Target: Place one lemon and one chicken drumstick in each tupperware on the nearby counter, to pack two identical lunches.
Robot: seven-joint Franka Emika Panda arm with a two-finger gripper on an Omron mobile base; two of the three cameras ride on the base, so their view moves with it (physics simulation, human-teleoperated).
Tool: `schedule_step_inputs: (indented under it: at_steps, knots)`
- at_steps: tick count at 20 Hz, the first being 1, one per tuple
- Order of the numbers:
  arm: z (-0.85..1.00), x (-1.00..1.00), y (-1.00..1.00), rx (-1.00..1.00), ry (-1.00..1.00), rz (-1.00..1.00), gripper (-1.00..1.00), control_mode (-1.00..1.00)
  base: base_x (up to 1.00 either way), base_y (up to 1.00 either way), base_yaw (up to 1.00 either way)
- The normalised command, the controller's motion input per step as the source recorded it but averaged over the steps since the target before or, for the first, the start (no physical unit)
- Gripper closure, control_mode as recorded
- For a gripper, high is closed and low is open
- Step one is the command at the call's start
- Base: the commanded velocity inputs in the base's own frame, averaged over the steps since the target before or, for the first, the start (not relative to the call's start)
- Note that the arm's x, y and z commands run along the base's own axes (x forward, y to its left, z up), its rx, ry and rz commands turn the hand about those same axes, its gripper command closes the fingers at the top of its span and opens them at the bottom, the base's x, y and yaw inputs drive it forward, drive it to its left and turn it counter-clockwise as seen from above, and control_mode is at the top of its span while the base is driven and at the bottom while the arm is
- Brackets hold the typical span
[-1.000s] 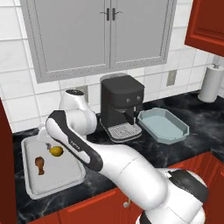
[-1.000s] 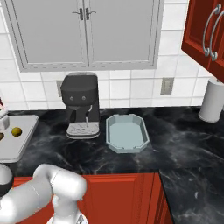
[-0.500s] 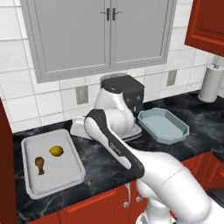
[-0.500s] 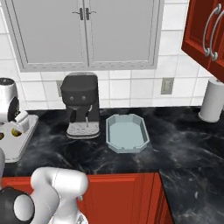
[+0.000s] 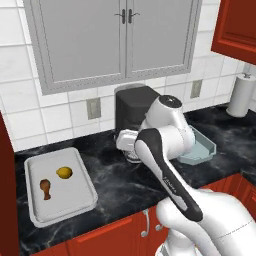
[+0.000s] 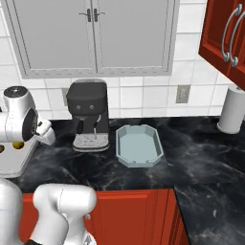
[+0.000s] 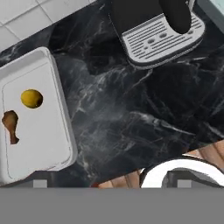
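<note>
The whitish-grey tupperware (image 5: 60, 205) lies at the left of the black counter (image 5: 120, 180), holding one lemon (image 5: 64, 172) and one chicken drumstick (image 5: 45, 189). The hand view shows the same tupperware (image 7: 61, 131) with the lemon (image 7: 31, 98) and the drumstick (image 7: 10, 124) side by side. The pale blue tupperware (image 6: 139, 146) sits right of the coffee machine with nothing in it. My gripper (image 7: 111, 183) hangs above bare counter between the two tupperwares, in front of the machine. It is open, fingertips far apart, nothing between them. My white hand (image 5: 129, 140) hides part of the blue tupperware (image 5: 202, 150).
A black coffee machine (image 6: 88, 112) with a metal drip tray (image 7: 162, 39) stands against the tiled wall between the two tupperwares. A paper towel roll (image 6: 230, 110) is at the far right. Grey wall cabinets hang above. The counter's front edge runs just below the gripper.
My arm has swung right, from over the whitish-grey tupperware to in front of the coffee machine. The jaws stay open. Lemon and drumstick have not moved.
</note>
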Motion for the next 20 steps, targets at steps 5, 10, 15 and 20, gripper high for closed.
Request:
schedule_step_inputs:
  at_steps: [5,10,15,20]
  knots:
    - [0.60,-0.58,-1.00,-0.15,-0.30,0.01,-1.00,-1.00,0.00,0.00,0.00]
    - [0.26,-0.29,-0.74,-0.26,-0.20,0.01,-1.00,-1.00,0.00,0.00,0.00]
    - [-0.04,-0.51,-0.43,-0.14,-0.08,0.00,-1.00,-1.00,0.00,0.00,0.00]
    - [0.00,0.00,0.00,0.00,0.00,0.00,-1.00,1.00,-1.00,-0.13,0.06]
